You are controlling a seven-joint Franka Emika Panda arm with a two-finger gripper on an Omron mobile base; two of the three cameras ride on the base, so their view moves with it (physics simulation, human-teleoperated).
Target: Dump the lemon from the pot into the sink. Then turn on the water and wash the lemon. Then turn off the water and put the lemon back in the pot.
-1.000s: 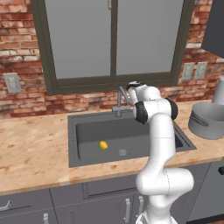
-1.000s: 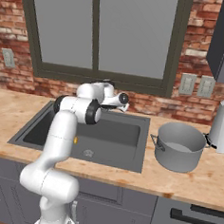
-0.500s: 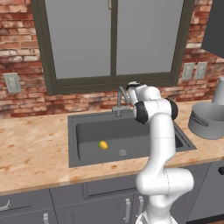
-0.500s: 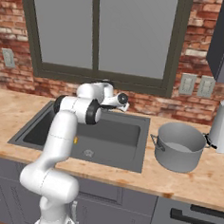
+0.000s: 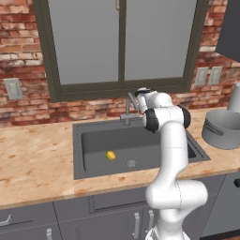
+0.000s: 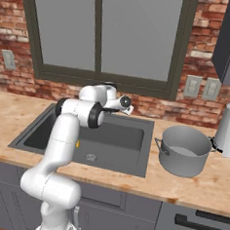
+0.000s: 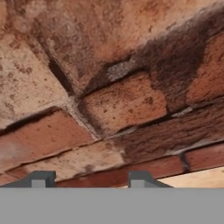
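At the tabletop [image 5: 33, 164], the sink [image 5: 93, 140] holds the lemon [image 5: 110, 155] near the drain, and the pot [image 6: 183, 150] stands empty to its right, so dumping appears complete. Water control at the tap [image 5: 128, 107] appears to be the current step; the hand [image 7: 87, 180] faces brick wall with nothing visible between its tips, and whether they are clenched cannot be told. The next move calls for setting the lever.

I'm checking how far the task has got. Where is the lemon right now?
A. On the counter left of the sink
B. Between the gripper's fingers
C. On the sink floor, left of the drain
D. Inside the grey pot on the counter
C: the lemon lies on the floor of the sink, just left of the drain, while the pot stands on the counter to the right.
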